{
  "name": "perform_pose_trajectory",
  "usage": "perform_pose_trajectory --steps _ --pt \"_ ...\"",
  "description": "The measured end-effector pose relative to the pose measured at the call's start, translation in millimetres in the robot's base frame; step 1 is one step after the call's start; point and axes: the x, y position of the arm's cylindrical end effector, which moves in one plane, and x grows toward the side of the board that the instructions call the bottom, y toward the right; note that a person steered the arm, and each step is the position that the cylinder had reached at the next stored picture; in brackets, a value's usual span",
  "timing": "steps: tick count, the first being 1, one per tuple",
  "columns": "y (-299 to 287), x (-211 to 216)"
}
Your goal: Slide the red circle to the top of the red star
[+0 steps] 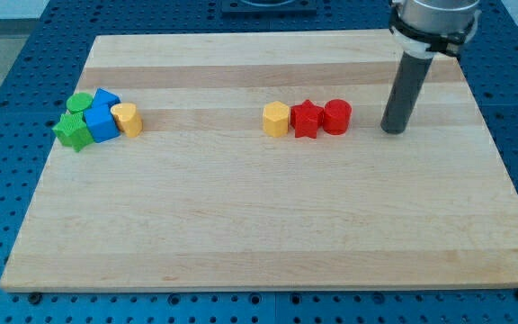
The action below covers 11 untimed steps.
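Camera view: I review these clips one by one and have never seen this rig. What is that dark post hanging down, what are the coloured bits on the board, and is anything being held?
There is a single picture, from one camera looking down at a slant on a wooden board laid on a blue perforated table. The dark post is the end of a robot arm: a plain rod with no gripper, so nothing is held. It only pushes. My tip rests on the board, to the view's right of the blocks and apart from them.

In the middle, three blocks sit in a row, touching: a yellow hexagon, a red star and a red circle, which is nearest my tip.

At the view's left is a cluster: green circle, green star, two blue blocks and a yellow block.
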Motion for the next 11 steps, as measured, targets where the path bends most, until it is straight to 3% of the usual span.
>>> perform_pose_trajectory --steps 2,5,7,8,11 --pt "1.4 33.1" --pt "-28.1 -26.9" --pt "4.9 21.1" --pt "-28.0 20.3" --pt "-83.4 -41.4"
